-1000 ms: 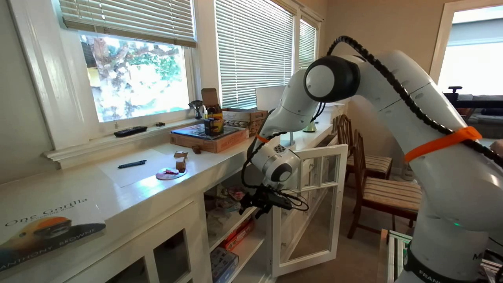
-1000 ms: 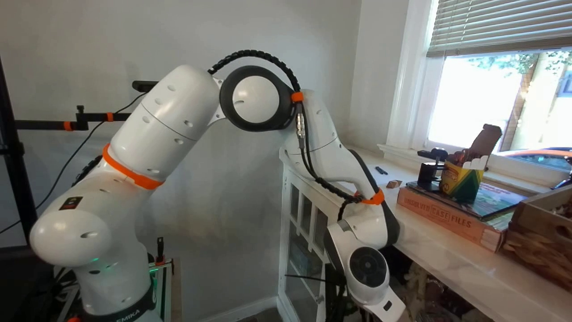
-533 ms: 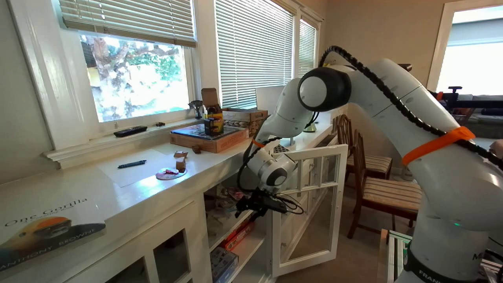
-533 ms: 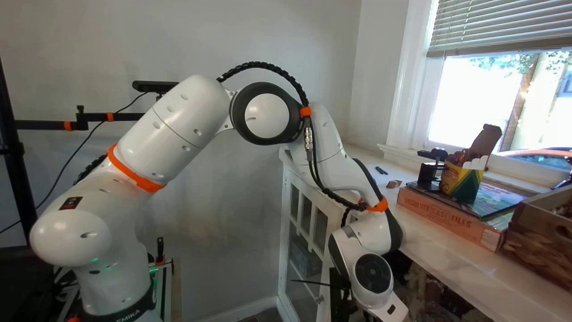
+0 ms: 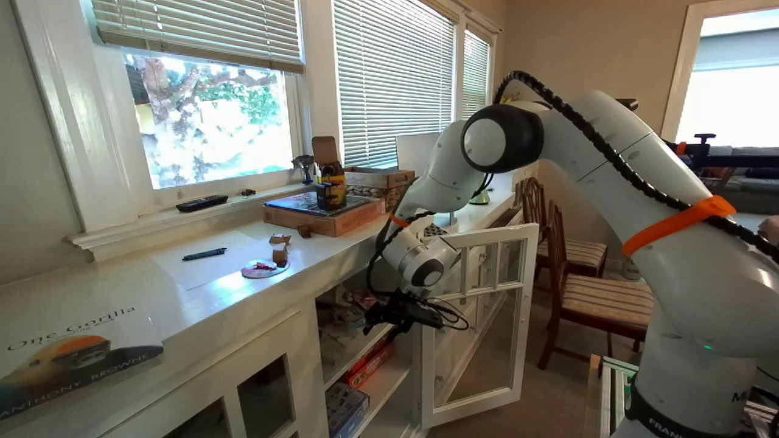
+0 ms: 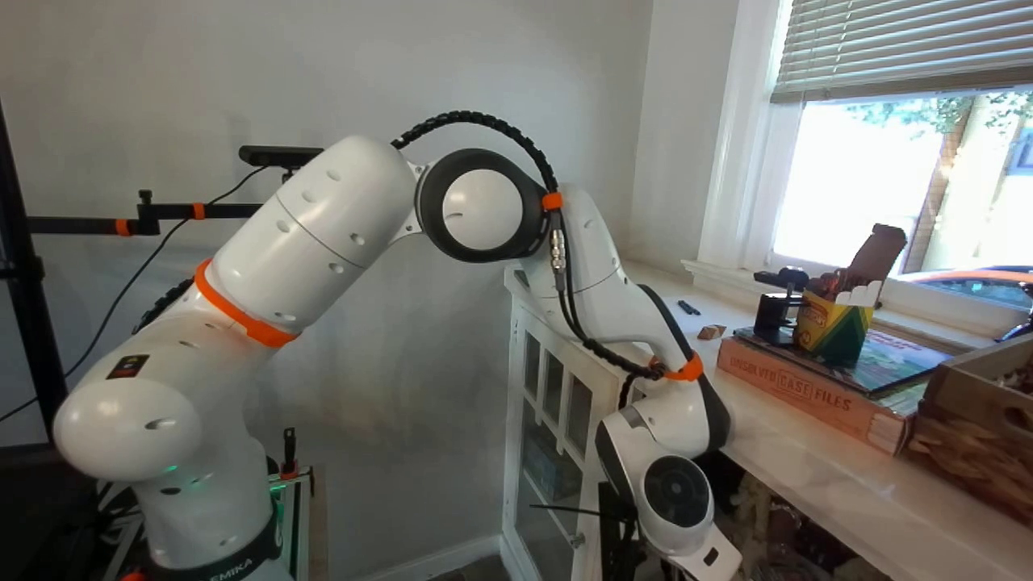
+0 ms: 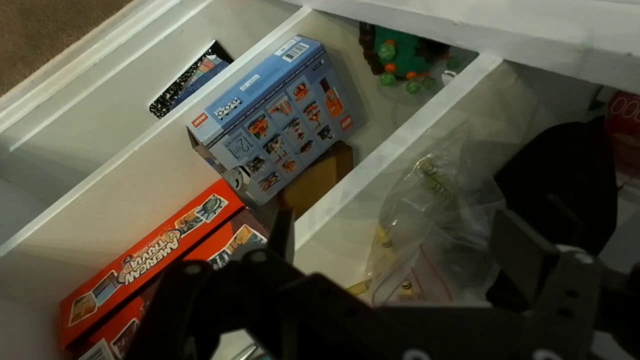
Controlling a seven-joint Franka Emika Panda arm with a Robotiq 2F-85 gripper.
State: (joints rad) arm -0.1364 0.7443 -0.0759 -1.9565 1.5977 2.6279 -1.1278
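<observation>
My gripper (image 7: 401, 240) is open and empty, its black fingers wide apart in the wrist view. It also shows in an exterior view (image 5: 382, 328) at the mouth of the open white cabinet. A clear zip bag (image 7: 430, 225) with yellow crayon-like sticks lies on the shelf between and beyond the fingers. I cannot tell whether a finger touches it. A black item (image 7: 565, 185) lies beside the bag, near the right finger. A red American Trivia box (image 7: 150, 260) and a blue LEGO box (image 7: 280, 120) are on the neighbouring shelf, beyond the white shelf edge (image 7: 400, 145).
The glass-paned cabinet door (image 5: 522, 316) stands open beside the arm. The white countertop (image 5: 201, 316) overhangs the shelves. On it are a black marker (image 5: 204, 254), a book (image 5: 79, 359), a case-files box (image 6: 807, 391) and a crayon box (image 6: 835, 323). Chairs (image 5: 599, 298) stand behind the door.
The arm has lowered. The gripper has shifted slightly left, towards the shelves, in an exterior view. Most motion came in the first half second; the last half second shows almost none.
</observation>
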